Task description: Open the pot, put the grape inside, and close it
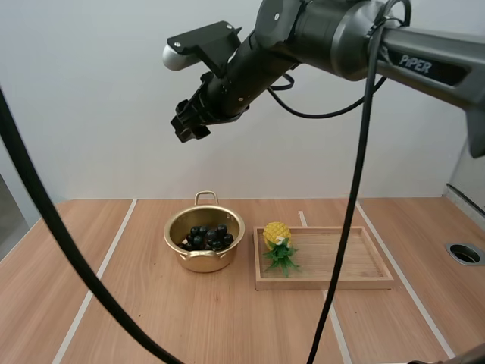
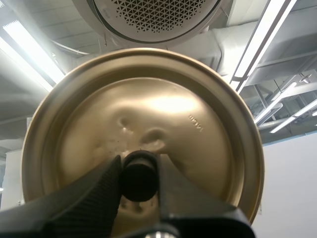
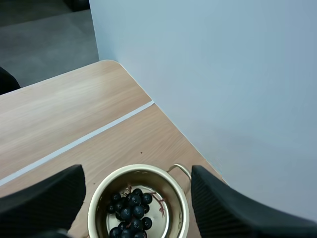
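Grapes already lie in a dark heap at the bottom of the gold pot. The pot stands uncovered on the wooden table, just left of a wooden tray that has a toy pineapple at its left end.

High above the pot hangs the right gripper, its two black fingers spread wide and carrying nothing. Its camera looks down at a slant, with the pot at the bottom edge of its view, so I'd judge the putting-in is done and the arm sits well clear of the rim to leave room for the cover.

That cover, the gold lid, is with the left gripper, whose fingers are clamped on the black knob at the lid's middle. A grip there should let the lid hang balanced. How far it is from the pot I cannot tell.

What remains, to my eye, is bringing the lid across and seating it level on the rim.
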`<state>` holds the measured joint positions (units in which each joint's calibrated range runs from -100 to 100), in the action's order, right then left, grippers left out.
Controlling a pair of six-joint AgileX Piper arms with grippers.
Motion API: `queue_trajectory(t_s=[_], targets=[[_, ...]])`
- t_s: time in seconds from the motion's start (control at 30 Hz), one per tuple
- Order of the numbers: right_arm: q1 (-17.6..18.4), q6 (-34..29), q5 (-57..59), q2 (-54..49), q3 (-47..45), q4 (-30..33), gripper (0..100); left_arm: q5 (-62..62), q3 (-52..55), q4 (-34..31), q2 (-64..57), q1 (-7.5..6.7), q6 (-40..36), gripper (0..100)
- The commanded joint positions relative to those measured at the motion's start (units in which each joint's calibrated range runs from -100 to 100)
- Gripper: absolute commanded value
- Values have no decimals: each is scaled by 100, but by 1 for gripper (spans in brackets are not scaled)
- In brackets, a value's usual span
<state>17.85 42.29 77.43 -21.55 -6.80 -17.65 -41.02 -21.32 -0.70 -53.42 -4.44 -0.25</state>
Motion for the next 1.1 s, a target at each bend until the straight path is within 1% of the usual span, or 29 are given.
queue_trajectory(t_s=[0.0, 0.03, 0.07, 0.1, 0.17, 0.2, 0.23, 0.33, 0.43, 0.53, 0.83, 0.93, 1.07], targets=[[-7, -73, 528, -319, 48, 269, 100, 244, -18, -46, -4, -22, 2, 0], [-7, -99, 752, -368, 48, 322, 90, 244, -18, -46, -4, -22, 2, 0], [-7, -105, 944, -408, 48, 349, 76, 244, -18, -46, -4, -22, 2, 0], [-7, -120, 1105, -442, 48, 362, 64, 244, -18, -46, -4, -22, 2, 0], [-7, -164, 1378, -491, 48, 361, 33, 244, -18, -46, -4, -22, 2, 0], [-7, -175, 1466, -518, 48, 361, 15, 244, -18, -46, -4, -22, 2, 0], [-7, -175, 1616, -546, 48, 349, 0, 244, -18, -46, -4, -22, 2, 0], [-7, -258, 1868, -663, 48, 387, 0, 244, -18, -46, -4, -22, 2, 0], [-44, -603, 1852, -853, 48, 656, 0, 244, -18, -46, -4, -22, 2, 0], [-187, -795, 1776, -1129, 48, 820, 0, 244, -18, -46, -4, -22, 2, 0], [-686, -1682, 1266, -2326, 48, 1299, 0, 244, -18, -46, -4, -22, 2, 0], [-795, -1900, 1248, -2700, 48, 1468, 0, 244, -18, -46, -4, -22, 2, 0], [-920, -2278, 918, -3149, 48, 1507, 0, 244, -18, -46, -4, -22, 2, 0]])
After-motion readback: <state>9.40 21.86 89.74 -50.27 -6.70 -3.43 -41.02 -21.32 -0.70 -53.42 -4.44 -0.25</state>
